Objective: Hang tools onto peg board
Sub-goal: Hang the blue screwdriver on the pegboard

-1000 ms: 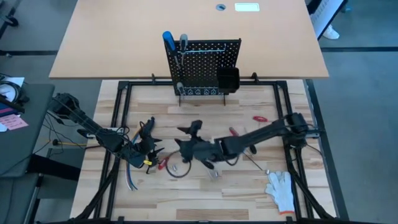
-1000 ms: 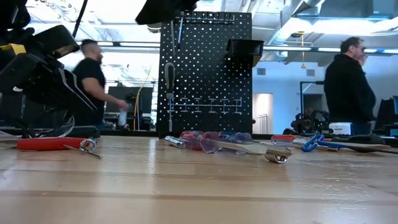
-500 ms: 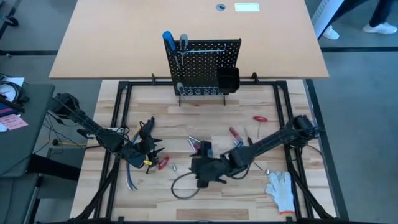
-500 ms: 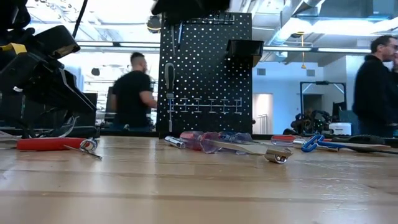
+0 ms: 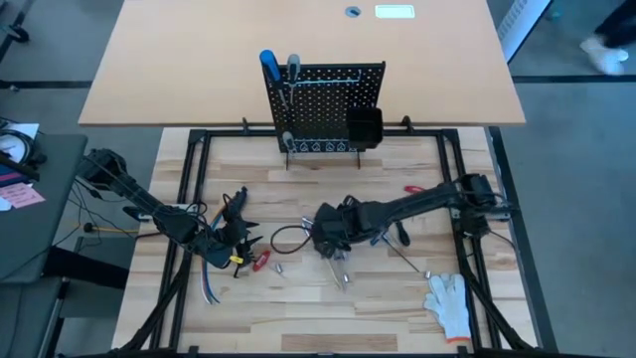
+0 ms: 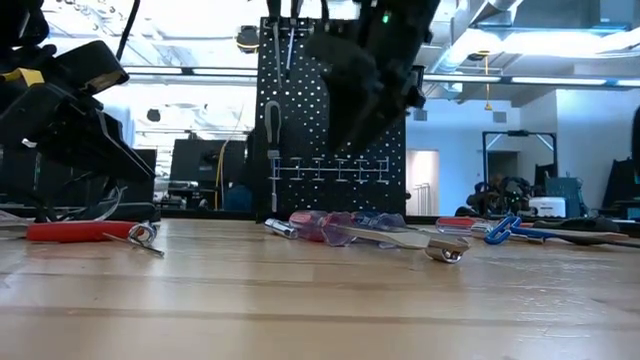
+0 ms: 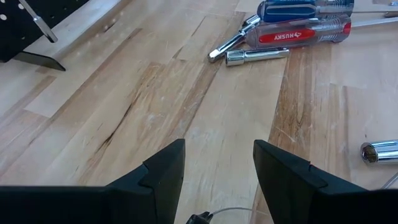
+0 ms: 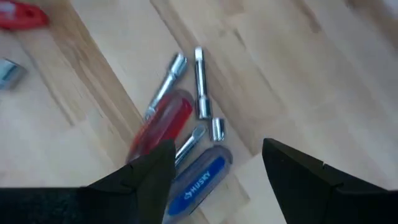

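Toward the table's left side, well short of the peg board, the left gripper waits with fingers wide and empty; the right gripper hovers beside it over loose tools – fingers wide, holding nothing. Under it lie a red-handled screwdriver and a blue-handled screwdriver, touching; the board stands upright at the far edge – a few tools hung on it.
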Available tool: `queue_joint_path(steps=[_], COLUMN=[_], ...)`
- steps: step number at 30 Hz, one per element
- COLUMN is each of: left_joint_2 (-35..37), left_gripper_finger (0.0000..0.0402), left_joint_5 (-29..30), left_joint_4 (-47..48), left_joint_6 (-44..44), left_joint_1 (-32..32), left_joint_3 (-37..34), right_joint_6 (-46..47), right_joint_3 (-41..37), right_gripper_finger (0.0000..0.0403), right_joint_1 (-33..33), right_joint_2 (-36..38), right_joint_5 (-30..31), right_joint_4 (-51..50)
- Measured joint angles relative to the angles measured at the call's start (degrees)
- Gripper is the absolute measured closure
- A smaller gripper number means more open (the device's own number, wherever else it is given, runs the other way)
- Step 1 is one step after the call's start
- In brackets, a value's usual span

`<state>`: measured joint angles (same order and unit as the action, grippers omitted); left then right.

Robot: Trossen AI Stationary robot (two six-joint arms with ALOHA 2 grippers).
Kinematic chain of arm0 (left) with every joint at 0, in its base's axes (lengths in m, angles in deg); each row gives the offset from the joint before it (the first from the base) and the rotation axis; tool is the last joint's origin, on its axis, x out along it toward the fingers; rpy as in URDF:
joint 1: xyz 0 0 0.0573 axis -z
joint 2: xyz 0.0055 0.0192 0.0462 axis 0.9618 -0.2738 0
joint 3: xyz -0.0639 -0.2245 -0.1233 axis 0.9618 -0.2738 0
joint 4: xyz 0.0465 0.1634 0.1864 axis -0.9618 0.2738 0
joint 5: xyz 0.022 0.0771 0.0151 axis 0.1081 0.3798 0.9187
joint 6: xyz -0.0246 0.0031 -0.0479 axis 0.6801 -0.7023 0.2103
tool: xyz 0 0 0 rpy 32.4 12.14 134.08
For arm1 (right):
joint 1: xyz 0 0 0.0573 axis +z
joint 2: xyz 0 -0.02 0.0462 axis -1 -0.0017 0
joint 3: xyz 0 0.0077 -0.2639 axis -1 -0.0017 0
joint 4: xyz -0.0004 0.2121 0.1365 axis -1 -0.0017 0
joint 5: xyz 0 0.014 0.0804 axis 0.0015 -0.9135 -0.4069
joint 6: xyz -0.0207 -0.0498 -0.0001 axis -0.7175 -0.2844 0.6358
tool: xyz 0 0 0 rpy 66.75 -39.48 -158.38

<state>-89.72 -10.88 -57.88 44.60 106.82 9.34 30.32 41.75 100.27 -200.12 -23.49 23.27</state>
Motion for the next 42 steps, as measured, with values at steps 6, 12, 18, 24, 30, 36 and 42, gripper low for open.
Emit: queue_joint_path(steps=[6, 12, 18, 24, 30, 36, 42], left_joint_2=[0.0, 0.0, 0.0, 0.0, 0.0, 0.0, 0.0], left_gripper_finger=[0.0217, 0.0217, 0.0217, 0.0217, 0.0217, 0.0217, 0.0217], left_joint_5=[-0.6, -1.3, -1.5, -1.5, -1.5, -1.5, -1.4], left_joint_4=[0.0, 0.0, 0.0, 0.0, 0.0, 0.0, -0.1], left_joint_6=[0.2, 0.5, 0.9, 0.9, 0.9, 0.9, 0.9], left_joint_1=[0.0, 0.0, 0.0, 0.0, 0.0, 0.0, 0.0], left_joint_3=[0.0, 0.0, 0.0, 0.0, 0.0, 0.0, 0.0], right_joint_6=[3.1, 6.1, 9.6, 11.9, 13.9, 13.7, 11.0], right_joint_3=[-2.7, -7.8, -11.0, -13.7, -13.7, -13.6, -13.9], right_gripper_finger=[0.0134, 0.0105, 0.0107, 0.0112, 0.0113, 0.0117, 0.0133], right_joint_1=[-2.4, -3.5, -3.8, -3.2, -2.6, -2.4, -2.3], right_joint_2=[0.1, 0.0, -0.1, -0.2, -2.5, -3.8, -3.0], right_joint_5=[-5.0, -8.7, -8.9, -10.2, -10.7, -10.5, -4.0], right_joint_4=[0.6, 4.8, 8.1, 11.8, 12.3, 12.8, 13.2])
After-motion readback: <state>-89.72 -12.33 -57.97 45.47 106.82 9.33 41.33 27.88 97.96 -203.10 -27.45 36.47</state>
